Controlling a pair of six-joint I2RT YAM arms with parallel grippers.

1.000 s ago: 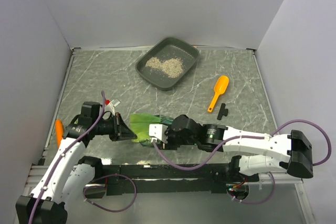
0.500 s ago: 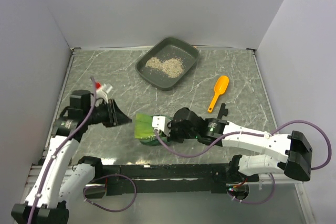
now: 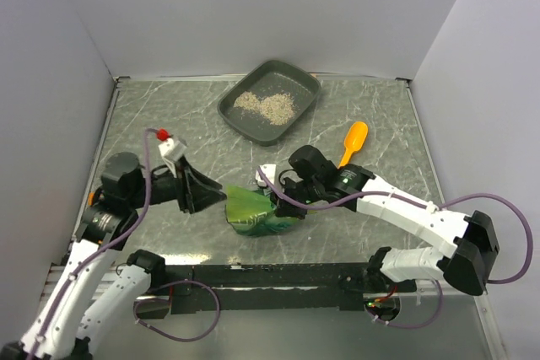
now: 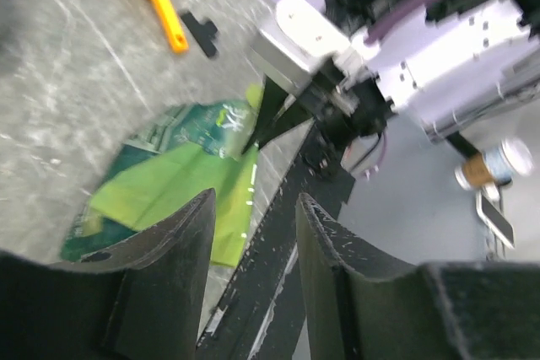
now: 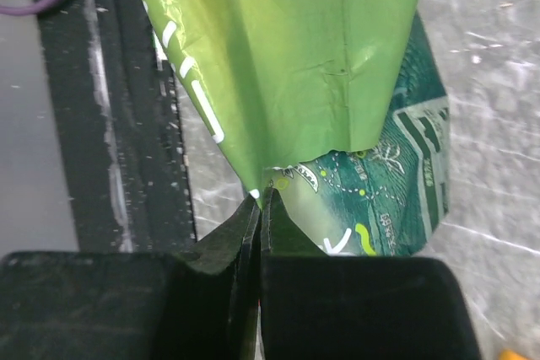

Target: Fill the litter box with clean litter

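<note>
While the right gripper (image 5: 260, 196) pinches an edge of the green bag (image 3: 253, 212) and the left gripper (image 3: 211, 197) stands parted, empty, beside it, the litter box (image 3: 237, 120) sits well beyond, holding clean litter (image 3: 266, 105).

Likely lab — white-walled marble-top table (image 3: 169, 124)

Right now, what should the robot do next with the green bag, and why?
Probably ease the left end effector forward and close on the bag's near edge. Its jaws stand open and empty, the bag just ahead, while the right end effector pinches one corner. The box holds only a little litter.
</note>
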